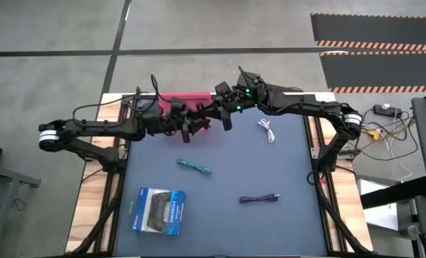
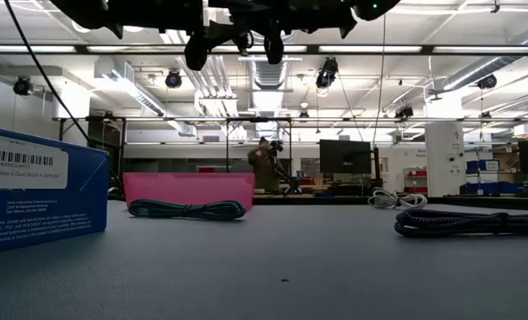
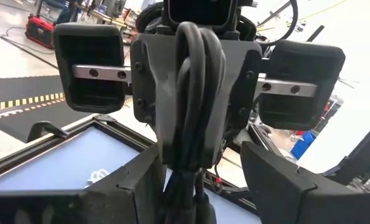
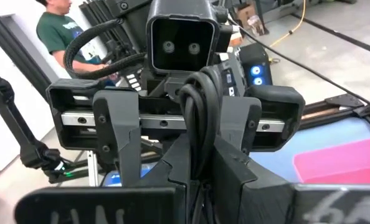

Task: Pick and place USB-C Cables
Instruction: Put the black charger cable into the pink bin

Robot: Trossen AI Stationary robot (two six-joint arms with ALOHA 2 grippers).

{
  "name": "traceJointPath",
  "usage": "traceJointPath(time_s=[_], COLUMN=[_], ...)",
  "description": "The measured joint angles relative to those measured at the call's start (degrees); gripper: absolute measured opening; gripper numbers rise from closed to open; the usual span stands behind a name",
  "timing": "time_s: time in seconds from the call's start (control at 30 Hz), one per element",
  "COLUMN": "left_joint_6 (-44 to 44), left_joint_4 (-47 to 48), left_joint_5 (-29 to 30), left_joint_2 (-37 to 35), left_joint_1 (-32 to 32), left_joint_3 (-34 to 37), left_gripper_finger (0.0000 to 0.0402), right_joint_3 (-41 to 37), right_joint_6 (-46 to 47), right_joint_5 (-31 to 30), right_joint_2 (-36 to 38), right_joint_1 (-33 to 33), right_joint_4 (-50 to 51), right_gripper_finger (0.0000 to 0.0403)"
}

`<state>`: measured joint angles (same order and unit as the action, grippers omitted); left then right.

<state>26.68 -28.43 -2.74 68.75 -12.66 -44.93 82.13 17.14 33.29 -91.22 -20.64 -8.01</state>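
The black cable (image 3: 197, 93), a thin bundle, hangs in the air between my two grippers, which face each other over the table's far middle beside the pink tray (image 1: 188, 99). My right gripper (image 4: 200, 168) is shut on it. My left gripper (image 3: 203, 168) is open, its fingers on either side of the bundle's other end. The white cable (image 1: 267, 130), the teal cable (image 1: 193, 167) and the purple cable (image 1: 259, 198) lie flat on the blue mat. My right gripper pinches the black cable's bundled strands (image 4: 197, 140) between its two fingers, level, pointing toward the table's left. The bundle runs along the fingers and is lifted clear of the table. My left gripper's fingers (image 4: 119, 124) flank the looped end; whether they touch it I cannot tell.
The blue-and-white controller box (image 1: 158, 211) lies near the table's near left corner. The low view shows the tray (image 2: 188, 188) behind the teal cable (image 2: 186, 210), with the purple cable (image 2: 468, 222) to the right. A person stands in the room beyond the table (image 4: 54, 25).
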Motion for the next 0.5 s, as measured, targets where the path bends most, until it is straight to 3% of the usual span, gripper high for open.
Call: traceJointPath(time_s=[0.2,0.5], left_joint_6=[0.15,0.21], left_joint_4=[0.67,1.12], left_joint_5=[0.0,0.13], left_joint_2=[-0.15,-0.15], left_joint_1=[-0.01,-0.14], left_joint_3=[0.0,0.04], left_gripper_finger=[0.0159,0.004], right_joint_3=[0.0,0.0], right_joint_6=[-0.16,0.84], right_joint_5=[-0.1,0.15], right_joint_2=[0.0,0.0], right_joint_1=[0.02,0.04], right_joint_4=[0.08,0.04], right_gripper_finger=[0.0028,0.0031])
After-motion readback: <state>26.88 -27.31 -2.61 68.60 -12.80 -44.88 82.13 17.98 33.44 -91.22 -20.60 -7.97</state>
